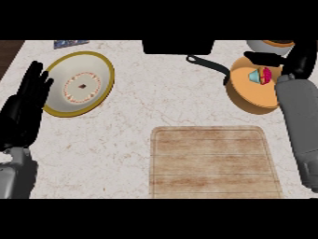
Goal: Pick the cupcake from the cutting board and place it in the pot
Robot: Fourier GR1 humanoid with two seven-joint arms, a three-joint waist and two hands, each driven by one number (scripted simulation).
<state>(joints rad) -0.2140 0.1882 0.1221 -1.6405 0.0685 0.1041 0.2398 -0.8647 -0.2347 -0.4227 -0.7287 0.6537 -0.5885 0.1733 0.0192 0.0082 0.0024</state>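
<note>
The cupcake (260,74) sits in the orange pot (247,95) (board empty); right hand (295,60), fingers indiscernible, should withdraw.

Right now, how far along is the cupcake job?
Nearly done, it seems. The cutting board lies bare, and the cupcake already sits inside the orange pot. The right hand hovers just past the pot, its fingers hard to read. What looks left is drawing that arm back. The left hand rests open by the plate.
</note>
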